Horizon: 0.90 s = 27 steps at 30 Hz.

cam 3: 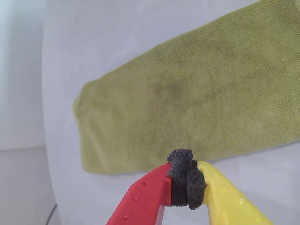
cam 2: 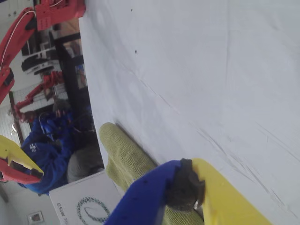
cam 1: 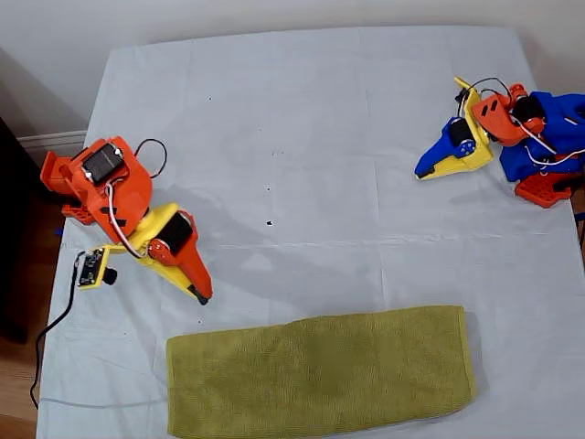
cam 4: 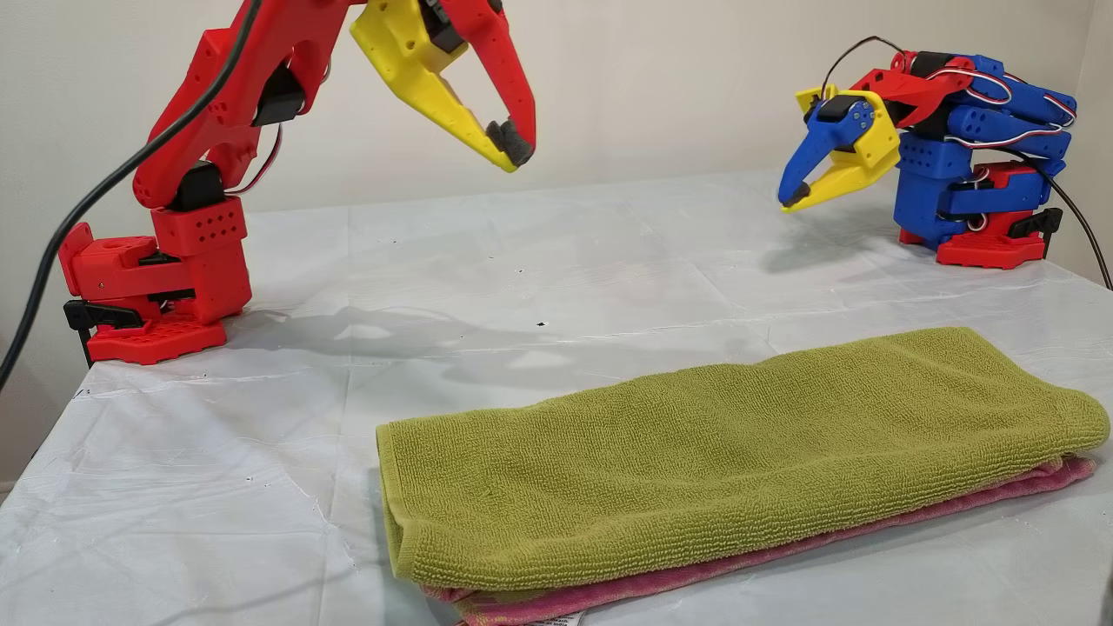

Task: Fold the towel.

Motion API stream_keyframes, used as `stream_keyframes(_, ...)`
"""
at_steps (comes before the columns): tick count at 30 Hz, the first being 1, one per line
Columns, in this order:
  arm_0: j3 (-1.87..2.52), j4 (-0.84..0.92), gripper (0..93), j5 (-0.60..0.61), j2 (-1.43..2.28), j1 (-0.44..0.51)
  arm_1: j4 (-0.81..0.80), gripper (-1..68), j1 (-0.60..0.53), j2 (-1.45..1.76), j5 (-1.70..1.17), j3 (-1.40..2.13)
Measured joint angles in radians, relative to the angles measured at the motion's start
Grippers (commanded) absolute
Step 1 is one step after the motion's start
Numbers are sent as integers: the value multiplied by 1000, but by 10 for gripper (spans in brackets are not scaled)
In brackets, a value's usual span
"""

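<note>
White sheet (cam 1: 302, 137) covers table. Folded towel (cam 1: 320, 375) lies at exterior view's bottom edge, its pink underlayer mostly hidden. My first gripper (cam 2: 187, 190) and my second gripper (cam 3: 187, 180) closed, empty, raised.

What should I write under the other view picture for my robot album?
Folded green towel lies on the white sheet, pink layer peeking out underneath, both arms raised clear.

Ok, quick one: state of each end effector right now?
My first gripper: closed, holding nothing, away from the towel.
My second gripper: closed, holding nothing, above the table near the towel.
</note>
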Motion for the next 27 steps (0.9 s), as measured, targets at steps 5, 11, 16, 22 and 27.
stream_keyframes(5,0,0,0,-2,0,2,41,1,-15,0,-11,0)
stream_keyframes(11,0,0,0,-34,0,12,193,1,8,0,-40,0)
stream_keyframes(16,-2,0,0,-80,-21,64,299,1,14,0,-72,0)
stream_keyframes(22,-2,0,0,-138,-44,117,330,1,20,0,-72,0)
stream_keyframes(27,-3,0,0,-176,-69,143,331,1,48,0,-54,0)
